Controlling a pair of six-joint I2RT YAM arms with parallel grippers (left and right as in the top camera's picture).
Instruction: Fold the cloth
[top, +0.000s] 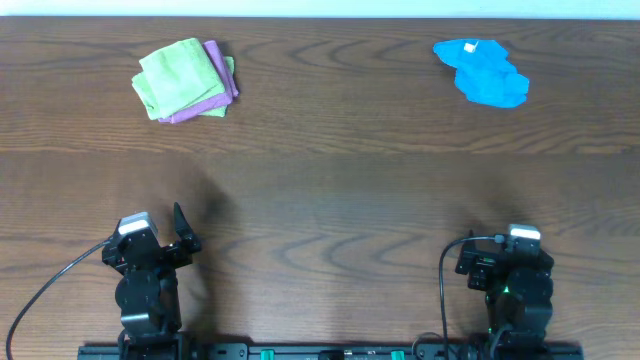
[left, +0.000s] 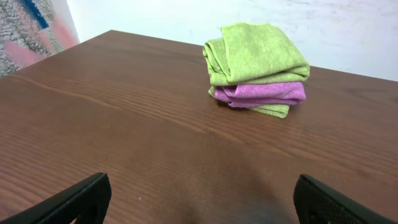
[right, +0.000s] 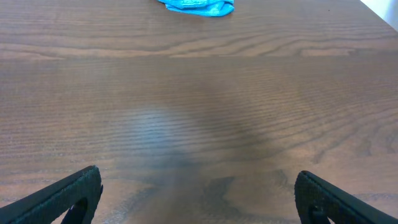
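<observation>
At upper right of the overhead view: the cloth (top: 482, 72) lies crumpled on the table (top: 320, 180), its white tag (top: 472, 46) on top, well apart from both arms; I judge that folding is not yet begun.
Upper left: the lime-green cloth (top: 180, 72) and the pink-purple cloth (top: 218, 88) sit folded in one stack, probably kept out of the work area.
Left gripper (left: 202, 200): jaws spread wide, holding nothing.
Right gripper (right: 199, 198): also wide apart and empty; it faces the cloth, so it is probably the one to reach first.
Count: three cloths, one of each colour; two grippers; one tag.
Doubt: the green edge under the purple is perhaps the same green cloth.
</observation>
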